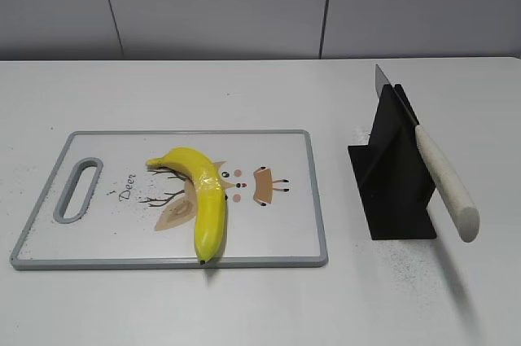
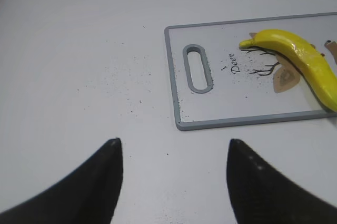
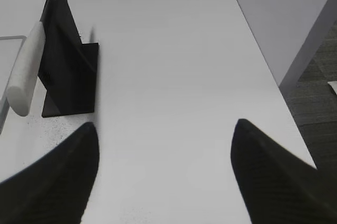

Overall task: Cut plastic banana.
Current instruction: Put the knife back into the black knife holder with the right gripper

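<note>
The plastic banana [image 1: 203, 195] lies curved on a white cutting board [image 1: 277, 232] with a grey rim and a deer print. It also shows in the left wrist view [image 2: 300, 58] on the board [image 2: 221, 103]. A knife with a white handle [image 1: 446, 185] rests slanted in a black stand [image 1: 395, 175]; in the right wrist view the knife handle [image 3: 25, 74] leans on the stand [image 3: 66, 71]. My left gripper [image 2: 172, 145] is open and empty over bare table left of the board. My right gripper [image 3: 166, 126] is open and empty, right of the stand. Neither gripper shows in the exterior view.
The white table [image 1: 244, 305] carries dark specks near the board and stand. The table's right edge [image 3: 263, 60] drops to the floor beside my right gripper. A grey wall stands behind the table.
</note>
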### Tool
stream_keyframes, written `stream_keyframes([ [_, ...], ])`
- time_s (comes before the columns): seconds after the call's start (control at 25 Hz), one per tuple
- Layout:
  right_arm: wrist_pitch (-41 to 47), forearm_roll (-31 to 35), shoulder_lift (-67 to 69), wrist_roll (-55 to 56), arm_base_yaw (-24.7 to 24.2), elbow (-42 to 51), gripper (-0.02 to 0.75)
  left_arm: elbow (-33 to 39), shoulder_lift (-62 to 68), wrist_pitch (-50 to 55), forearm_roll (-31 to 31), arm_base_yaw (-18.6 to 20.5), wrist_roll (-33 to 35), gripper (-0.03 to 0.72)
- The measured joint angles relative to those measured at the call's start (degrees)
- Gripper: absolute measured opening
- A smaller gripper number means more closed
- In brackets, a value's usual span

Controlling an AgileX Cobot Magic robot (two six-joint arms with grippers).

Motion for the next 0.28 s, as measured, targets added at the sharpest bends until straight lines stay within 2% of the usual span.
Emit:
stream_keyframes([
  [0.28,0.0,0.0,0.0,-0.05,0.0,0.0,0.591,0.0,0.0,0.0,0.0,0.0,0.0,0.585],
])
